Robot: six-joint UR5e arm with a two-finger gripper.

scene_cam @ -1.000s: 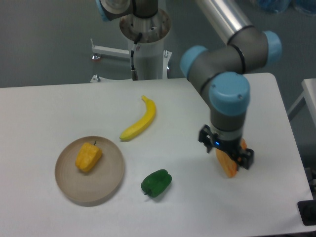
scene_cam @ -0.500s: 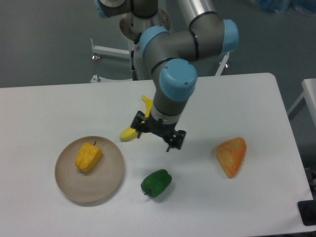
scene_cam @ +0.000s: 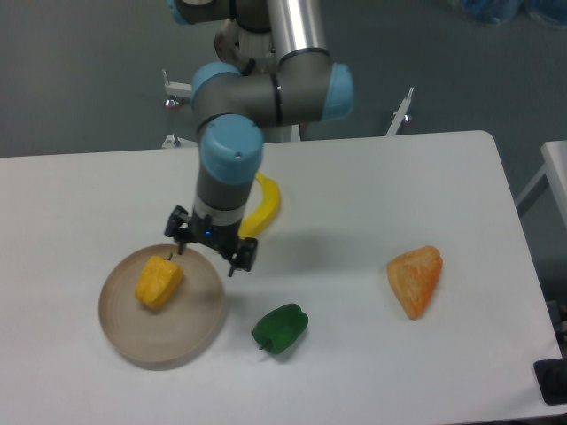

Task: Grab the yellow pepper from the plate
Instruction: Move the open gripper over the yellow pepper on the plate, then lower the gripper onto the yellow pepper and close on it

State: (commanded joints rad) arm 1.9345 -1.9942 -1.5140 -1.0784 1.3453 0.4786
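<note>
The yellow pepper [scene_cam: 159,282] lies near the middle of the beige plate [scene_cam: 190,332] at the table's front left. My gripper [scene_cam: 210,255] hangs open over the plate's upper right rim, just right of the pepper and apart from it. Nothing is between its fingers. The arm comes down from the back and covers part of the banana.
A yellow banana [scene_cam: 263,203] lies behind the gripper, partly hidden by the wrist. A green pepper [scene_cam: 281,328] sits just right of the plate. An orange wedge-shaped piece [scene_cam: 415,279] lies at the right of the white table.
The gripper has travelled left across the table, from the orange wedge past the banana to the plate's rim. The orange wedge stays where it was left.
</note>
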